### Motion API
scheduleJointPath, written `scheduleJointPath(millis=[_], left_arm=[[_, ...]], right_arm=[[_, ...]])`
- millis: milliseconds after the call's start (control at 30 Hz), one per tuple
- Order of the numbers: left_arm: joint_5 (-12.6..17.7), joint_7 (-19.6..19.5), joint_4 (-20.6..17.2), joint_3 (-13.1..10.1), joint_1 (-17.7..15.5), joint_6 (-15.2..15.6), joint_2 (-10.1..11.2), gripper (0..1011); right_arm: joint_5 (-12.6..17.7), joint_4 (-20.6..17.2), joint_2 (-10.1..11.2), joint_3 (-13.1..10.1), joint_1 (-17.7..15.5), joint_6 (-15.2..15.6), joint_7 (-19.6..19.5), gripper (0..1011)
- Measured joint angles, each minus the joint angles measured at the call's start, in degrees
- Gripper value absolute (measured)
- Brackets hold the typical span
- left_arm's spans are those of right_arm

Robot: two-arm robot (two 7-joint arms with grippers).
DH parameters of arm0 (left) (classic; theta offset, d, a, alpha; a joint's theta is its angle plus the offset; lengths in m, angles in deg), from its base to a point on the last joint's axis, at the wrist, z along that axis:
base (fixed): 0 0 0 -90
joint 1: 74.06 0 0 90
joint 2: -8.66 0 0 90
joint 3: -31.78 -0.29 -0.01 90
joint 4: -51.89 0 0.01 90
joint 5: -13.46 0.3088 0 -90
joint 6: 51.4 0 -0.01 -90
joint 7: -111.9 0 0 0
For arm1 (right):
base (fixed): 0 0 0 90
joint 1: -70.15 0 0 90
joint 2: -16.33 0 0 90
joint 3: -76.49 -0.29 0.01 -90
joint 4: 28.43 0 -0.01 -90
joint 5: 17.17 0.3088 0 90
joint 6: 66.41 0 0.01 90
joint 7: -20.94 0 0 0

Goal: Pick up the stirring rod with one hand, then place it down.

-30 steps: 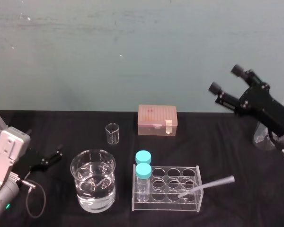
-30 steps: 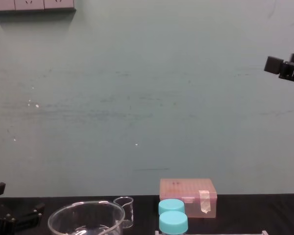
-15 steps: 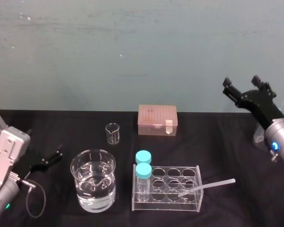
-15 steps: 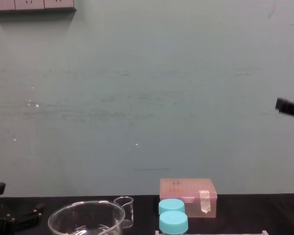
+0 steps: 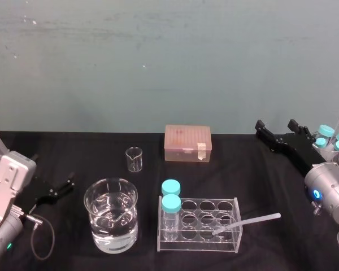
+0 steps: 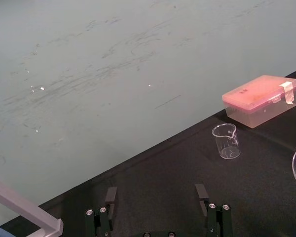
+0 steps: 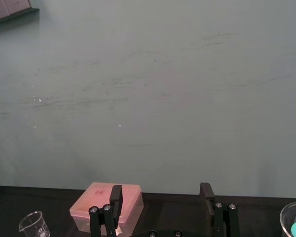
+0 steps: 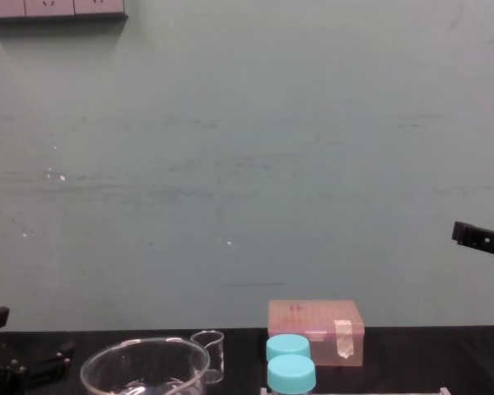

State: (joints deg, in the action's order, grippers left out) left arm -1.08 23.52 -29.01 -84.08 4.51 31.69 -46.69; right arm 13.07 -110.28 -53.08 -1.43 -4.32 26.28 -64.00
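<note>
On test tube rack [image 5: 192, 244]: stirring rod [image 5: 248, 222] slanted, one end in hole, other poking out over tabletop [image 5: 271, 180]. Right end effector [image 5: 275, 125] wide open, well apart; left end effector [image 6: 156, 189] parked, spread. Risk imo: grabbing free end levers rack, tips blue-capped vials [image 5: 170, 203].

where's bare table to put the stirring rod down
Bare table lies behind the rack, between the pink box and the open right gripper; also between the small beaker and the left gripper. Front centre is crowded: large beaker, rack, stirring rod.
</note>
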Motion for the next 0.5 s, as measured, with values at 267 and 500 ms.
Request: scheduleJointPath(millis=[267, 500], left_arm=[[0.0, 0.0, 0.0, 0.0, 0.0, 0.0, 0.0, 1005], [0.0, 0.0, 0.0, 0.0, 0.0, 0.0, 0.0, 1005]], right_arm=[[0.0, 0.0, 0.0, 0.0, 0.1, 0.0, 0.0, 1003], [0.0, 0.1, 0.0, 0.0, 0.2, -0.1, 0.0, 1003]])
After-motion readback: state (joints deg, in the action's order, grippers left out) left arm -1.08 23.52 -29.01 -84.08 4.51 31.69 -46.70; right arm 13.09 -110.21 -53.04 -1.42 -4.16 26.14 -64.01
